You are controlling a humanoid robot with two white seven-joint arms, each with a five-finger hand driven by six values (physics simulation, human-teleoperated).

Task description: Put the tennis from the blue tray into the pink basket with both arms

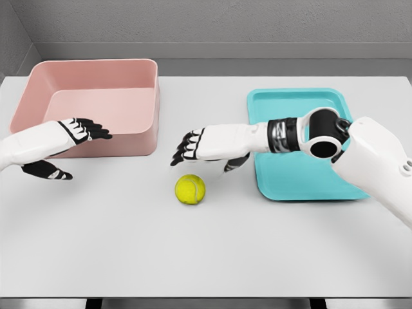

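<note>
Tennis ball (pixel 190 189) is lying on the bare white table (pixel 206 257), between tray and basket, open room toward the near edge. Right hand (pixel 196 147) is hovering just behind it, fingers spread, empty. Left hand (pixel 71 145) is spreading wide, holding nothing, beside the pink basket (pixel 122 71). Blue tray (pixel 293 180) is lying right.

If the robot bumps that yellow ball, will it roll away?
Probably yes: the tennis ball is round and lies loose on the flat table, with nothing touching it. It looks fuzzy, so the right hand likely wouldn't slip on it.
</note>
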